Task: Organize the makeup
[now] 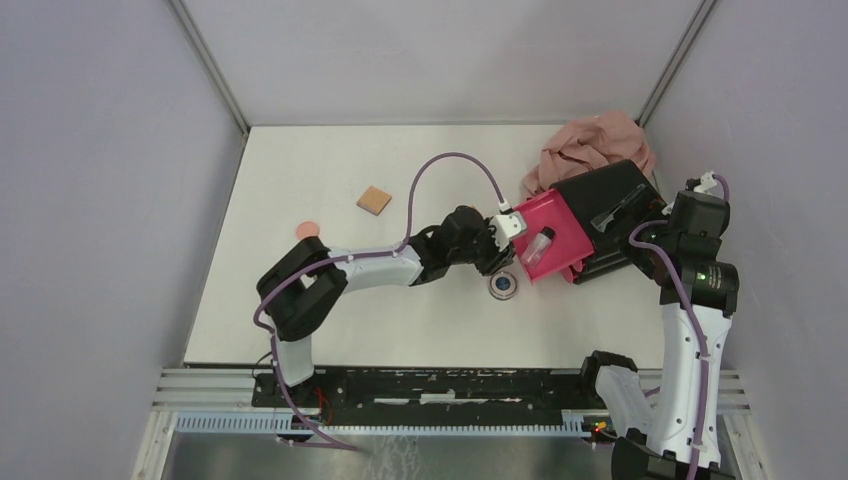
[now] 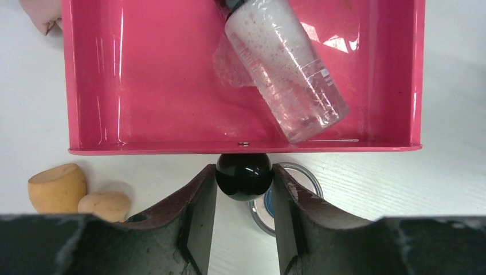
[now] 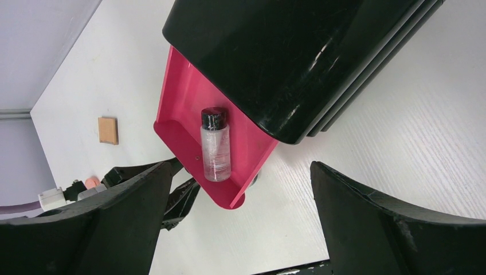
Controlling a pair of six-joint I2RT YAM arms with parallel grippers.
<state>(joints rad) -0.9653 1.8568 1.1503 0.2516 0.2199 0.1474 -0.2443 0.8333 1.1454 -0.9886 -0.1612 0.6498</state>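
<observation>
The clear black-capped vial (image 2: pixel 286 74) lies in the open magenta drawer (image 2: pixel 143 86) of the black box (image 1: pixel 615 210). My left gripper (image 2: pixel 243 179) is shut on the drawer's black knob (image 2: pixel 243 172), both fingers touching it. Two orange sponges (image 2: pixel 57 188) lie on the table left of it. The silver compact (image 1: pixel 504 285) sits just below the drawer front. The tan pad (image 1: pixel 374 200) and salmon puff (image 1: pixel 308 229) lie far left. My right gripper (image 3: pixel 240 223) is open and empty, above the box.
The pinkish-beige cloth (image 1: pixel 595 145) is bunched at the back right behind the box. The box stands tilted near the right wall. My left arm (image 1: pixel 360 268) stretches across the table's middle. Grey walls close in the table on three sides.
</observation>
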